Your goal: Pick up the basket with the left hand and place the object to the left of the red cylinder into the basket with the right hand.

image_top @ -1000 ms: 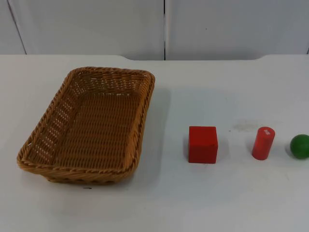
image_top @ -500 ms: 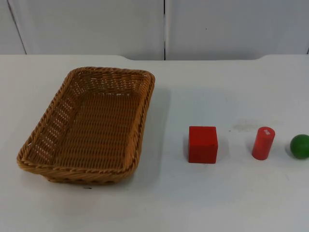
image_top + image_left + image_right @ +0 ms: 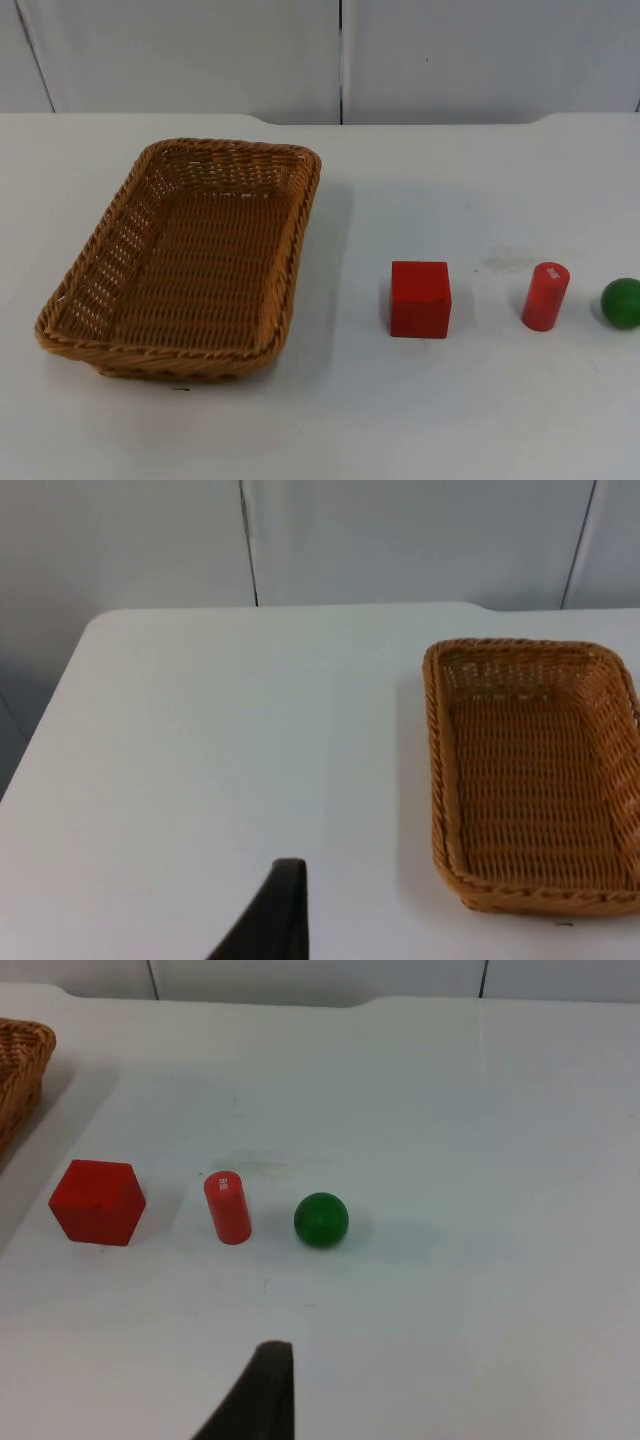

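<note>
the basket (image 3: 185, 262) sits flat on the table's (image 3: 330, 420) left, nothing in it, so the left gripper (image 3: 285, 905) can take its rim. the cube (image 3: 420, 298) stands just left of the cylinder (image 3: 545, 296), ball (image 3: 621, 302) far right. right gripper (image 3: 268, 1385) waits back; i cannot tell either claw's state.

We see a white surface (image 3: 420, 420) carrying a basket (image 3: 185, 260), a red cube (image 3: 420, 298), red cylinder (image 3: 545, 296) and green ball (image 3: 621, 302).
</note>
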